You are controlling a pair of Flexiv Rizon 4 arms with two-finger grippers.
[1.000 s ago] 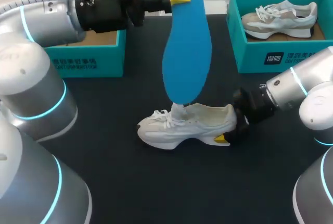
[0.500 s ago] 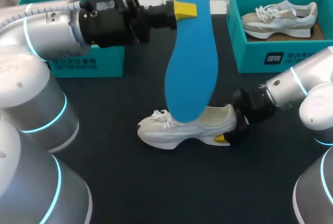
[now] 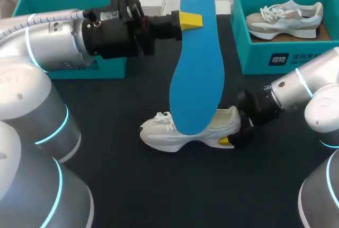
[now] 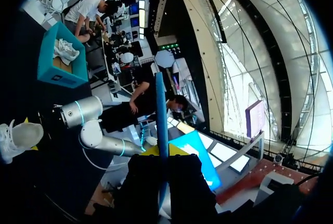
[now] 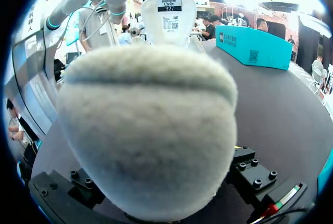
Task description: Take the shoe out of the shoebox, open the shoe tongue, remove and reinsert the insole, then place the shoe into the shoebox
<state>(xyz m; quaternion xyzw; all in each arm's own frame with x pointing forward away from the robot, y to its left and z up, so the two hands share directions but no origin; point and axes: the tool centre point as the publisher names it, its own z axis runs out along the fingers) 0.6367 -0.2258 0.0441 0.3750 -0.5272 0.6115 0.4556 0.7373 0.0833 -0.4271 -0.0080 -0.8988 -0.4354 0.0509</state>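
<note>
My left gripper [image 3: 189,20] is shut on the upper end of a blue insole [image 3: 197,74], which hangs upright over the table. Its lower end overlaps the opening of a white shoe [image 3: 159,135] standing on the black table. In the left wrist view the insole [image 4: 162,109] shows edge-on, a thin blue strip between the yellow tips. From the right, my right gripper [image 3: 233,131] clasps the shoe's heel, with one yellow tip visible under the sole. That heel [image 5: 151,130] fills the right wrist view between the fingers.
A teal shoebox [image 3: 280,58] at the back right holds a second shoe [image 3: 286,18]. Another teal box [image 3: 106,66] stands at the back left, partly behind my left arm. The table's front half is bare black cloth.
My left arm has carried the insole toward me, so its bottom end now overlaps more of the shoe. The right arm and the shoe have stayed still.
</note>
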